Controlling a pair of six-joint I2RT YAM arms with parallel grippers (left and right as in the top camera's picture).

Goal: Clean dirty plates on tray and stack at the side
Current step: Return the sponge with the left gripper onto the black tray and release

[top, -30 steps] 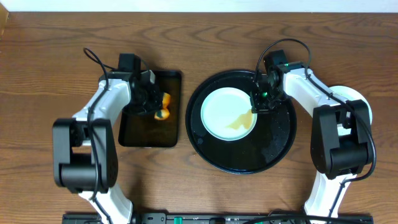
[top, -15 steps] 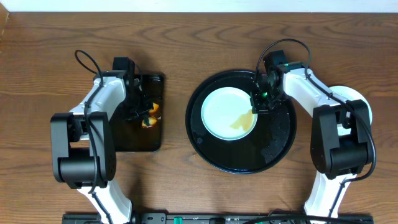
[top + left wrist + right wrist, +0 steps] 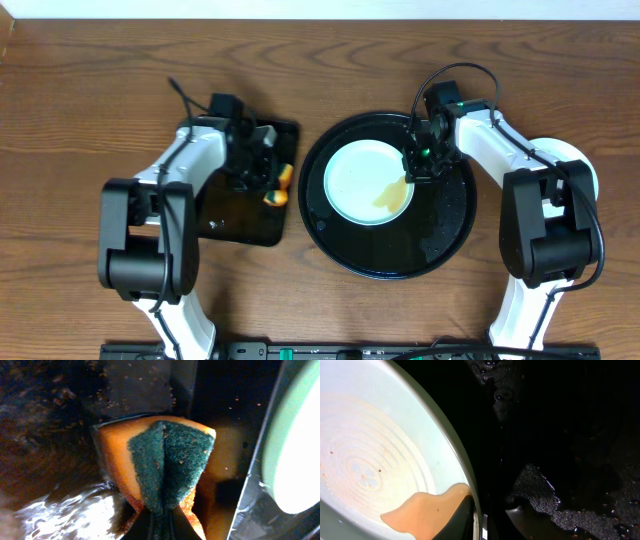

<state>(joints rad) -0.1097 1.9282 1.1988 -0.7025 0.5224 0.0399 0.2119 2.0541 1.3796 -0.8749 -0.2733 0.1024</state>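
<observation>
One pale mint-blue plate (image 3: 365, 180) lies on the round black tray (image 3: 445, 235), with a brown sauce smear at its right side (image 3: 422, 510). My right gripper (image 3: 414, 168) is shut on the plate's right rim (image 3: 479, 527). My left gripper (image 3: 268, 180) is shut on an orange sponge with a green scouring face (image 3: 167, 467), held at the right edge of the small black rectangular tray (image 3: 235, 220), close to the round tray's left rim. The plate's pale rim shows at the right of the left wrist view (image 3: 295, 445). The other plates are at the right edge of the overhead view, partly behind my right arm.
The rectangular tray (image 3: 55, 420) holds wet brown liquid. The round tray (image 3: 560, 435) is wet with specks. Brown wooden table (image 3: 90, 110) lies all around.
My left gripper swung left with the sponge and the rectangular tray, then back right, so sponge and tray now sit nearer the round tray. The right arm and plate have not moved.
</observation>
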